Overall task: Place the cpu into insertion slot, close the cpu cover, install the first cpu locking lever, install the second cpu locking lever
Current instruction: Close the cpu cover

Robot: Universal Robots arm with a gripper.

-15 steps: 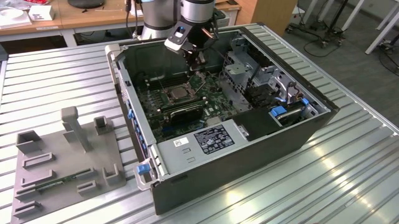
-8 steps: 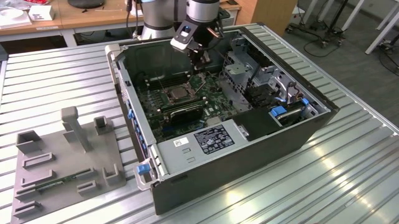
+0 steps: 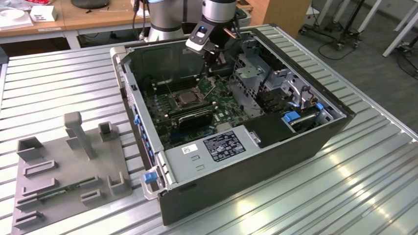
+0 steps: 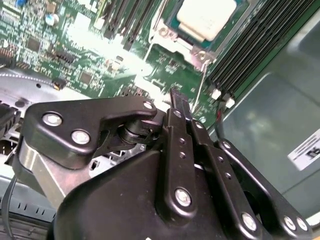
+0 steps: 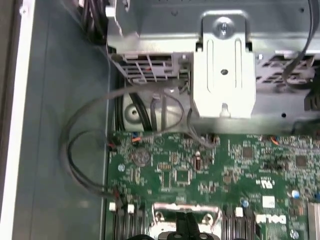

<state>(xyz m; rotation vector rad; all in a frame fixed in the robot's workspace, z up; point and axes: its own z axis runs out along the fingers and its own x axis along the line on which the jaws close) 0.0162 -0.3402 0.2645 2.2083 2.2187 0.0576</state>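
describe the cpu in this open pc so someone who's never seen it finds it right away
Look inside the open computer case lying on the ribbed metal table, down to the green circuit board on its floor. Near the board's middle sits the cpu, a small flat square with a pale silver-grey metal top, unlike the long narrow black memory slots flanking it.

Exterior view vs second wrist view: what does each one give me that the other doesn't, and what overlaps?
Exterior view: the whole open case on the ribbed metal table, the grey parts fixture at the exterior view's left, the power supply. Second wrist view: the cpu close up, pale top inside its metal frame, and a thin metal rod beside the shut gripper. Shared: the gripper, the green board, the black memory slots.
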